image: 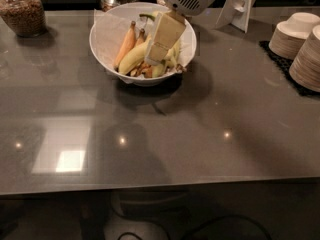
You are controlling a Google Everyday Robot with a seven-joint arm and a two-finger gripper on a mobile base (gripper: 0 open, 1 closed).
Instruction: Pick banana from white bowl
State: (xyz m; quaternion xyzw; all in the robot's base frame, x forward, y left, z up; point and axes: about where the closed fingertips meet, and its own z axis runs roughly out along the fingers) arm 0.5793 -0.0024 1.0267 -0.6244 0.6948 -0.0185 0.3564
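The gripper (158,54), a cream slab hanging from a white vented housing at top centre, reaches down into the bowl (102,51); its tip is over the fruit, and whether it is spread or clamped on anything cannot be told.

Just left of the tip lies a yellow banana (133,58), curved and leaning up toward the gripper. Left of that is a more orange banana (126,43) with a dark stem end pointing up. Browner pieces lie at the bowl's near side.

The bowl is wide, round and glossy white, with a paper liner (107,29) standing above its left rim. It sits in the upper middle of the frame on a grey counter (200,144).

A jar (22,11) stands at the upper left, and stacked tan cups (295,34) at the right edge.
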